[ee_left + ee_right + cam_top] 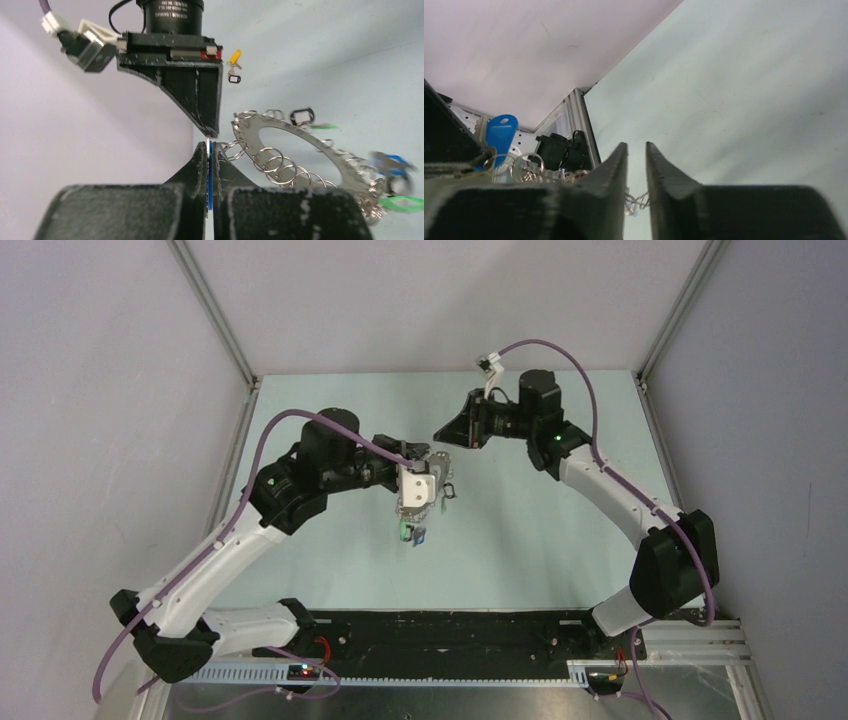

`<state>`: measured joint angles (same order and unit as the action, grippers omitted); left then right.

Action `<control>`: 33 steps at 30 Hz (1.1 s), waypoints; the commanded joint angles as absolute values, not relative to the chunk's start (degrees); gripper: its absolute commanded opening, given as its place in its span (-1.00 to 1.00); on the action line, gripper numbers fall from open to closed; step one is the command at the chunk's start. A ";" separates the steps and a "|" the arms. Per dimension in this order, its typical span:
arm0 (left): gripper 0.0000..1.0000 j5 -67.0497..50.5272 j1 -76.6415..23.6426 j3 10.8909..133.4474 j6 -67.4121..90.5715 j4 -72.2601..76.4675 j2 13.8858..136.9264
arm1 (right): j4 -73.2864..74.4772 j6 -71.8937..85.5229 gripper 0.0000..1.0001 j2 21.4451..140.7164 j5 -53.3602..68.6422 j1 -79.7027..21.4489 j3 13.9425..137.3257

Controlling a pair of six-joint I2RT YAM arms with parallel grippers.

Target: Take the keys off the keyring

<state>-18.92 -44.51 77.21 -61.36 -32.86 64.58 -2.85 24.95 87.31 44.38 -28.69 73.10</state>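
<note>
My left gripper is shut on a blue-headed key, seen edge-on between the jaws. The keyring, a jagged silvery loop hung with several small split rings, dangles from that key. Blurred blue and green keys hang at its far side. In the top view the keyring hangs under the left gripper. My right gripper hovers just beyond it, its fingertips close to the left jaws. In the right wrist view its jaws stand a narrow gap apart, with thin wire rings showing in the gap. The blue key shows to their left.
A yellow-headed key and a dark-headed key lie loose on the pale green table, farther off. A dark tag with a white face sits at the keyring's far rim. Grey walls with metal posts enclose the table.
</note>
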 commanded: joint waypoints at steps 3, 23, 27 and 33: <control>-0.99 -23.02 -44.39 75.03 -60.18 -27.06 60.08 | -3.39 13.50 -0.13 83.14 54.49 -24.52 74.44; -1.00 -22.23 -44.30 73.66 -60.86 -25.67 59.26 | 11.76 -11.96 -0.05 80.73 43.62 -34.31 74.40; -1.00 -22.32 -44.30 73.63 -61.03 -25.60 59.18 | 12.27 -12.66 -0.06 79.22 45.67 -34.46 73.44; -1.00 -24.61 -44.33 74.08 -60.41 -25.66 58.70 | 7.82 -12.12 -0.05 78.99 51.73 -33.72 72.60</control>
<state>-21.85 -44.49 73.10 -60.47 -30.89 60.95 11.27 -11.44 80.64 46.48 -34.11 72.58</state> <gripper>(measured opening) 0.010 0.473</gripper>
